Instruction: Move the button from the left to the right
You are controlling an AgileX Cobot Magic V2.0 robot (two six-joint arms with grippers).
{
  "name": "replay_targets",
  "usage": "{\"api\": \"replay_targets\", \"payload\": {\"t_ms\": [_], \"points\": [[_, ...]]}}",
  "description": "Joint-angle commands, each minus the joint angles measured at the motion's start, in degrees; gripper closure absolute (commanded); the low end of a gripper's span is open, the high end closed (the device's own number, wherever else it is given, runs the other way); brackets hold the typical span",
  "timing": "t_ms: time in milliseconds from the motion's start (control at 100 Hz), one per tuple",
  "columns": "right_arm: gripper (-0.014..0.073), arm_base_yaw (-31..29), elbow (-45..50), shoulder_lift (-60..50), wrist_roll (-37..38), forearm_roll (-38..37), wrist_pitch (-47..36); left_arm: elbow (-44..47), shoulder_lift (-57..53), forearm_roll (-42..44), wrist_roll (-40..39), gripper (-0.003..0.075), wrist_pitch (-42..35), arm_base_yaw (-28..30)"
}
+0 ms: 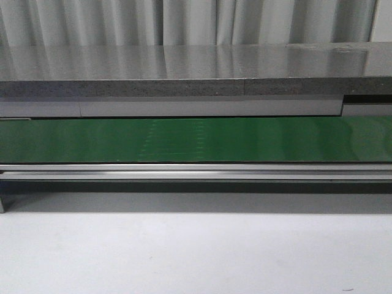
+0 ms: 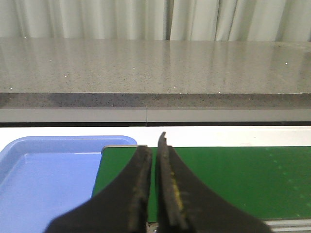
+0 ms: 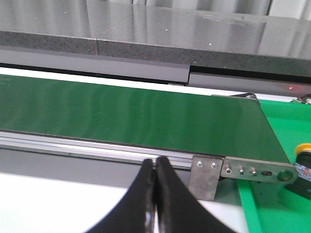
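Note:
The button (image 3: pixel 303 148) shows only in the right wrist view, at the frame's edge. Its yellow cap sits on a black body, standing in a green tray (image 3: pixel 272 204) past the conveyor's end. My right gripper (image 3: pixel 155 162) is shut and empty. It hangs over the white table in front of the belt's rail, well apart from the button. My left gripper (image 2: pixel 153 144) is shut with only a thin slit between its fingers and holds nothing. It hangs over the end of the green belt (image 2: pixel 243 179). Neither gripper shows in the front view.
A blue tray (image 2: pixel 43 179) lies beside the belt's end in the left wrist view. The green conveyor belt (image 1: pixel 196 139) runs across with a metal rail (image 1: pixel 196 171) in front. A grey stone counter (image 1: pixel 196 67) stands behind it, the white table (image 1: pixel 196 257) in front. A metal bracket (image 3: pixel 206 177) holds the belt's end.

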Motion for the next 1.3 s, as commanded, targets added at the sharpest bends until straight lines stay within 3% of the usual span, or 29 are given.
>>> {"api": "replay_targets", "payload": {"t_ms": [0, 1040, 1290], "points": [[0.0662, -0.04, 0.14, -0.80, -0.13, -0.53, -4.93, -1.64, 0.68, -0.07, -0.10, 0.0715, -4.61, -0.35], [0.0662, -0.04, 0.14, -0.80, -0.13, -0.53, -4.93, -1.64, 0.56, 2.70, -0.10, 0.0715, -4.61, -0.35], [0.0662, -0.04, 0.14, -0.80, -0.13, -0.53, -4.93, 2.33, -8.94, 4.49, -0.10, 0.0715, -2.21, -0.35]]}}
